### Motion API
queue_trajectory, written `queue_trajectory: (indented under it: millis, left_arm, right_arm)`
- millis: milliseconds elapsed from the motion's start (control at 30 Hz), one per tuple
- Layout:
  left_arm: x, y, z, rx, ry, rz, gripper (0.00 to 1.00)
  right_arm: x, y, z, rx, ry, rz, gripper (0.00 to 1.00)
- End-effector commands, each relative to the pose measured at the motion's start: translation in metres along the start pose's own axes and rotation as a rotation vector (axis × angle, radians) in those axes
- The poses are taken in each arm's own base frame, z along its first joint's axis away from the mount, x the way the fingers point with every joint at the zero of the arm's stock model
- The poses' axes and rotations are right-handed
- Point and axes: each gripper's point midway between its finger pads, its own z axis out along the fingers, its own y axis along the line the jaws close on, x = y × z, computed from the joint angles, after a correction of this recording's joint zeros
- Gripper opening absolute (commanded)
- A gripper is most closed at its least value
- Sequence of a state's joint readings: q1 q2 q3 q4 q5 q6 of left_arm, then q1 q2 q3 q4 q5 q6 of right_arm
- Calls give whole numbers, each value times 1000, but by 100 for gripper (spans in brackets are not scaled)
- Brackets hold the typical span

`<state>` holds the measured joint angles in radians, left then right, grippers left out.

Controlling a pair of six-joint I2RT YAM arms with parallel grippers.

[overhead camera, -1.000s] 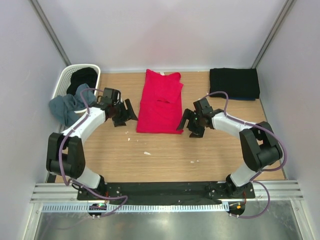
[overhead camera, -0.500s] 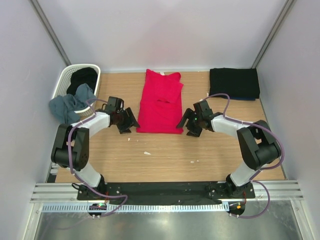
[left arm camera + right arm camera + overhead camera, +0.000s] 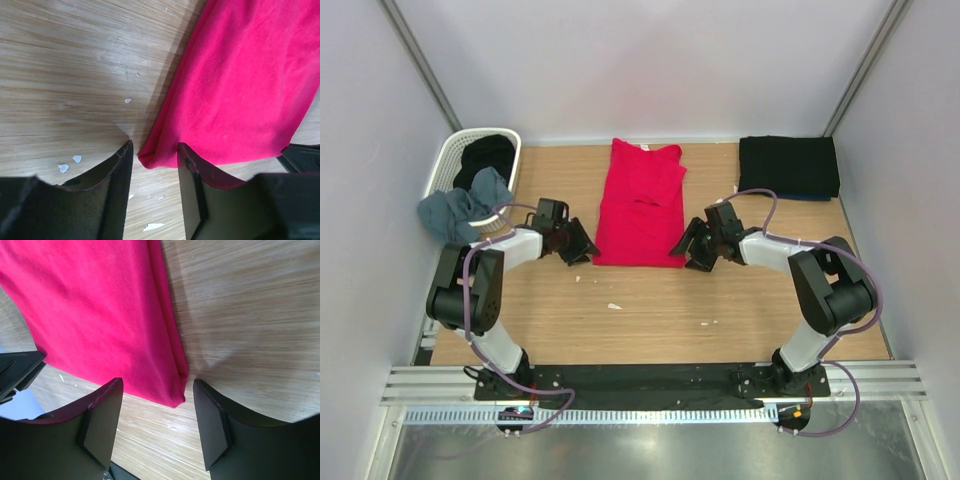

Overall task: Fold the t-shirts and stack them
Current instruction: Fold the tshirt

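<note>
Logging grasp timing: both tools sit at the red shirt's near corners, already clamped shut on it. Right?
Not clamped. The left tool and right tool sit at the near corners of the red shirt, but both are open, each straddling its corner, as the wrist views show.

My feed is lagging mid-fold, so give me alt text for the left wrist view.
The left gripper, its black fingers open, straddles a corner of the crimson t-shirt, which lies on the wooden table and fills the upper right. Small white flecks dot the bare wood.
</note>
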<state>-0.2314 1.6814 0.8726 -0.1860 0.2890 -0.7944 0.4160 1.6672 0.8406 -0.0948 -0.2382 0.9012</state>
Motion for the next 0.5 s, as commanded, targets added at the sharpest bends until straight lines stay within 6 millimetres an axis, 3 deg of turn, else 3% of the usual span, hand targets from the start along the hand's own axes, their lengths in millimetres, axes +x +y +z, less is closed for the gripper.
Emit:
queue_trajectory:
  millis: [0,133,267,367,400,467]
  left_arm:
    - [3,10,7,-24,-10,-6,42]
    - [7,15,7,-35,-7,-7,31]
    - [14,16,11,-34,18,9,12]
    - [22,17,12,-43,31,22,3]
    - [24,18,12,-47,32,24,0]
    - [29,21,10,-70,35,26,0]
  right_arm:
    - [5,-10,9,42,13,5,64]
    - [8,-11,8,49,16,-3,59]
    - [12,-14,13,57,28,1,51]
    - [16,-14,16,62,40,-3,34]
    - [18,-14,17,61,46,-3,22]
    - [21,-19,15,83,51,-14,10]
